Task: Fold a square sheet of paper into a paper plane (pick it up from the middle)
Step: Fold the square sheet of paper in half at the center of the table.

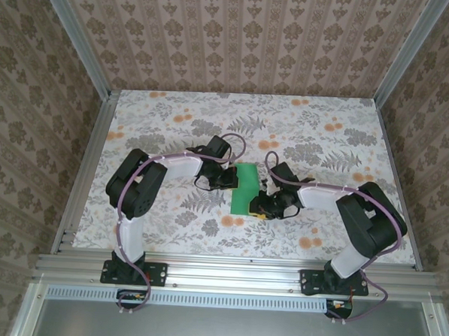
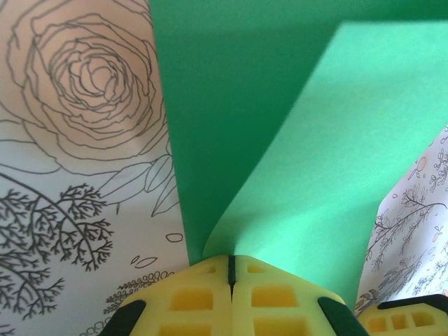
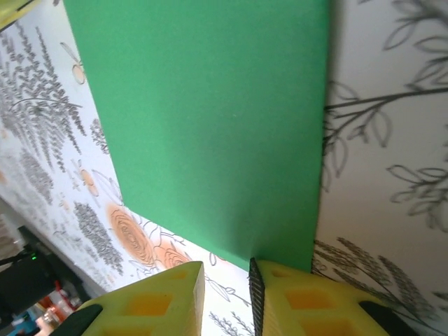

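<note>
Here, the floral surface (image 1: pixel 324 143) took the middle of the top view, with patterned walls (image 1: pixel 239 41) on 3 sides. The 2 arms reached in from the near edge. The left arm (image 1: pixel 137 186) bent in from the left and the right arm (image 1: pixel 365 217) from the right, so that both wrists came close together at the middle of the surface.

Between them lay the square sheet of paper (image 1: pixel 246 186), bright green, near the centre of the surface. From above it looked like a rectangle, longer than wide and narrower than a square. In the left wrist view the sheet showed 2 layers: a darker part lay flat on the surface, and a lighter part rose from it and curved down toward the fingertips.

The left pincer (image 2: pixel 229 260) was at the left edge of the sheet. Its 2 yellow fingers (image 2: pixel 189 301) were pressed together with no gap, and the lifted layer appeared pinched at their tips.

The right pincer (image 3: pixel 227 269) was at the near right corner of the sheet, low over the surface. Its fingers stood a little apart, the floral pattern showed through the narrow gap, and it held nothing. The finger on the right of that view was just beside the sheet's corner; whether it touched the paper, I could not tell.
</note>
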Controlling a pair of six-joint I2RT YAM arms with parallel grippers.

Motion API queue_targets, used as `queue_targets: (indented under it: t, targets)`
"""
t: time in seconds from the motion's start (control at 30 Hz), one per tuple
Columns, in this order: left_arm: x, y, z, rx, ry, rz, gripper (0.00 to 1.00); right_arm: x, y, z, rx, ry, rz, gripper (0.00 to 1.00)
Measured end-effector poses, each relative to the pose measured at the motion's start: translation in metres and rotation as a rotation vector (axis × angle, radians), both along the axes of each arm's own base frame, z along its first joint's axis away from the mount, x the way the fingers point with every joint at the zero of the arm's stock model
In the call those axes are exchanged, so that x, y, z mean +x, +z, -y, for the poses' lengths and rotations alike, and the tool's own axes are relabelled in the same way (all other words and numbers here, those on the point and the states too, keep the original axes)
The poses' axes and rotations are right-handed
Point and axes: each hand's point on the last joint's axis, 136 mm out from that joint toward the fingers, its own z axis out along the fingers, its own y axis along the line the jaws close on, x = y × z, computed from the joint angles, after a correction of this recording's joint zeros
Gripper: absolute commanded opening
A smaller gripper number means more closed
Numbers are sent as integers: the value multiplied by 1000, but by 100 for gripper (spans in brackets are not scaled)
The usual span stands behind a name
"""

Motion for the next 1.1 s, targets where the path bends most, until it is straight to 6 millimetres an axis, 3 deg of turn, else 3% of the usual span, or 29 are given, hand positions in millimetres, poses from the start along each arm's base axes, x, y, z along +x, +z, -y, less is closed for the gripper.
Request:
queue_targets:
  t: [0.13, 0.27, 0.37, 0.5, 0.77, 0.97, 1.1]
  targets:
    - [0, 0, 0, 0, -1, -1, 6, 7, 16, 3, -31, -1, 33, 29]
    - [0, 0, 0, 0, -1, -1, 6, 34, 42, -2, 1, -16, 116, 29]
    - [0, 0, 0, 0, -1, -1, 6, 56, 52, -5, 11, -26, 153, 29]
    - [0, 0, 0, 0, -1, -1, 6, 73, 37, -7, -1, -26, 152, 29]
    - [0, 0, 0, 2, -1, -4, 6, 64, -1, 0, -41, -23, 76, 30]
    - [0, 0, 0, 3, -1, -5, 6, 67, 3, 1, -33, -27, 87, 30]
    - [0, 0, 0, 3, -1, -5, 6, 78, 16, 4, -12, -44, 121, 29]
